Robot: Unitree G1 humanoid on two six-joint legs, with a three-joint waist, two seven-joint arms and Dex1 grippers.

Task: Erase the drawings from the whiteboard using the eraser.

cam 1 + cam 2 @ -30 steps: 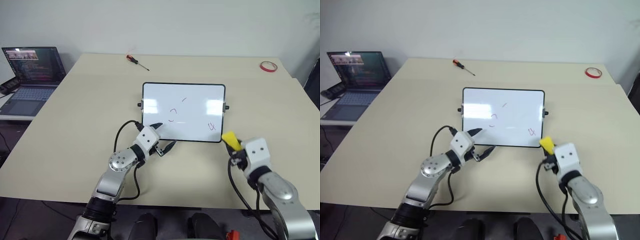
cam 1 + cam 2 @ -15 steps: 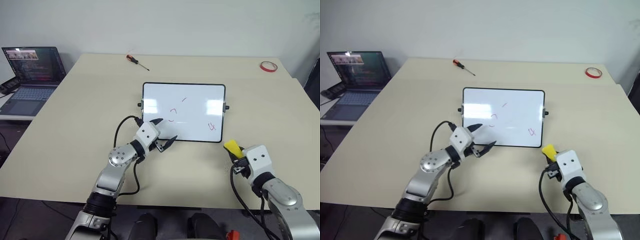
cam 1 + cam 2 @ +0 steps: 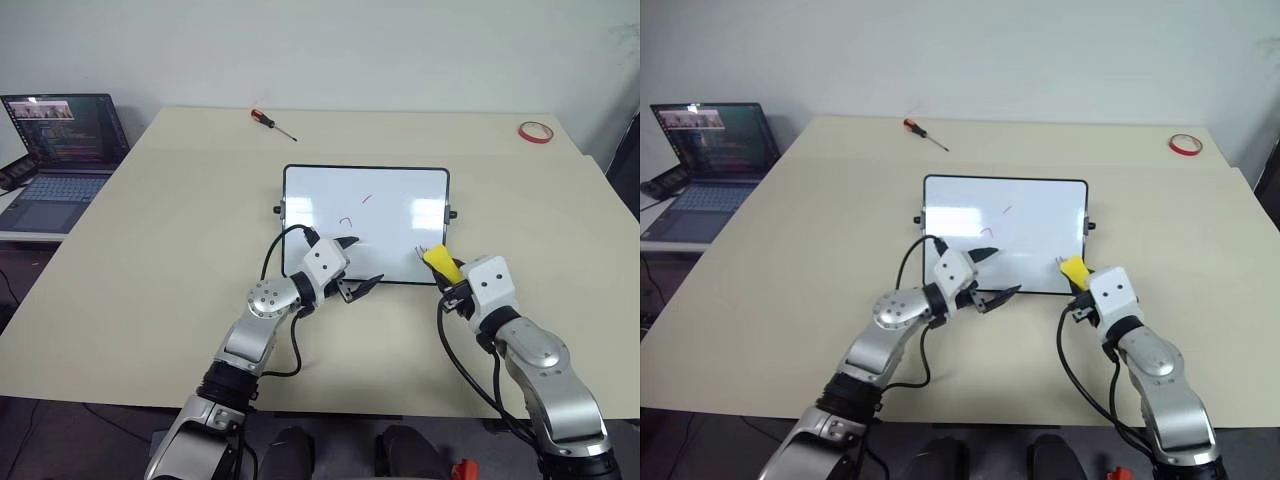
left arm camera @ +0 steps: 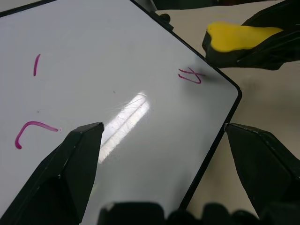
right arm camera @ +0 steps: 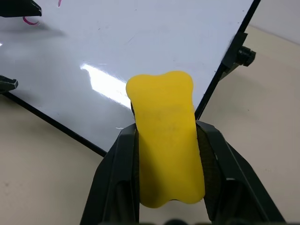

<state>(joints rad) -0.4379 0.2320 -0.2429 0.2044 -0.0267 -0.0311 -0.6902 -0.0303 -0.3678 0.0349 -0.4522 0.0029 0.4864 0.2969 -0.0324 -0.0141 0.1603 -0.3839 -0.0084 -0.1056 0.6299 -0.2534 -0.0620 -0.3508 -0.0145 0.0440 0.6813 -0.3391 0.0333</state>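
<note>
The right gripper [image 3: 446,272] clamps the yellow eraser [image 3: 441,262] at the whiteboard [image 3: 366,205]'s near right corner, poised to wipe the red drawings [image 3: 346,221], while the left gripper [image 3: 358,265], spread open and empty, hovers at the near edge, likely to steady it.

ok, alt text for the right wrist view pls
The right pincer is shut on the yellow eraser, held over the near corner of the whiteboard. A red drawing sits near the left pincer's fingertip across the board.
</note>
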